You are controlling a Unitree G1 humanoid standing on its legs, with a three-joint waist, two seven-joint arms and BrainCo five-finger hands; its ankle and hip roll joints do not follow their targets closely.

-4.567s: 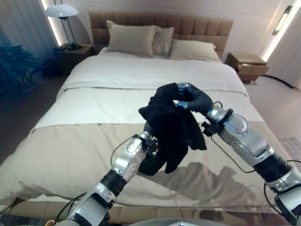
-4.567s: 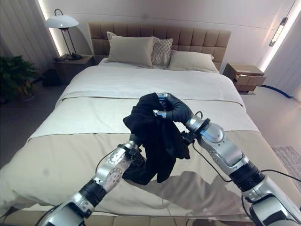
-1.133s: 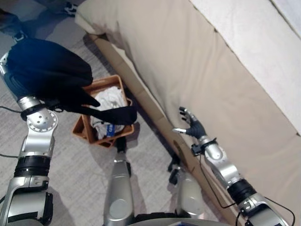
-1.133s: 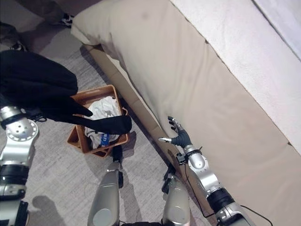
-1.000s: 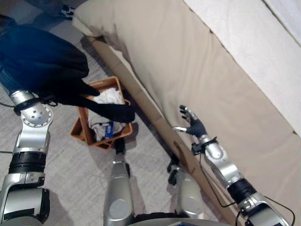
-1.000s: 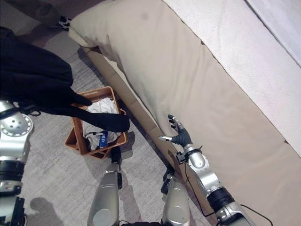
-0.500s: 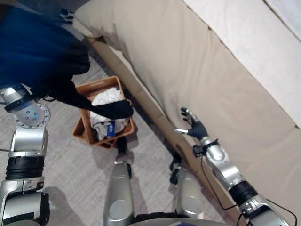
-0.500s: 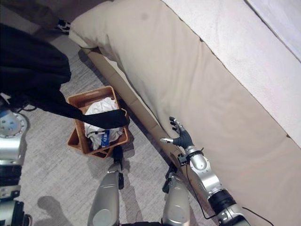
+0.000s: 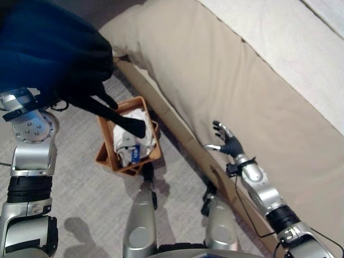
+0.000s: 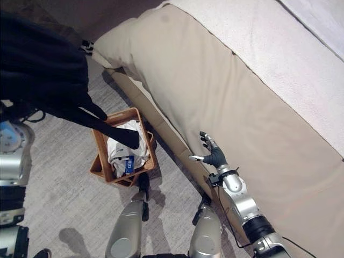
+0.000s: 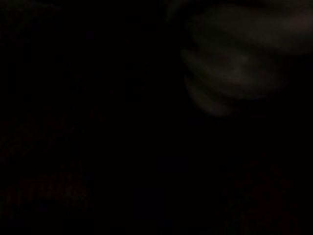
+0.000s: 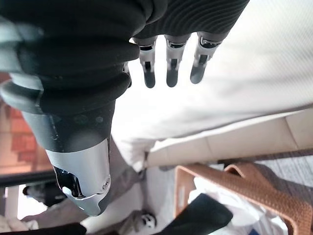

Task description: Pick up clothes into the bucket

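Note:
A bulky black garment (image 9: 48,48) hangs high at the left, bunched over the end of my left arm (image 9: 32,140), whose hand is buried in the cloth. One dangling end (image 9: 131,126) trails down over the brown basket (image 9: 106,142) on the floor, just above the white clothes (image 10: 124,145) lying inside. My right hand (image 9: 231,145) is open and holds nothing, hovering by the side of the bed. In the right wrist view its straight fingers (image 12: 168,73) point at the bedcover, with the basket (image 12: 254,181) below.
The bed with its beige cover (image 9: 226,80) runs diagonally along the right, its base board (image 9: 177,140) close to the basket. Grey carpet (image 9: 80,199) lies to the left of the basket and in front of it. A shoe (image 10: 86,47) shows by the bed's corner.
Since 4.6 s ago I turned from the bed to the floor and my right hand let go of the garment. Lately the view has shifted; the dangling end stays over the basket.

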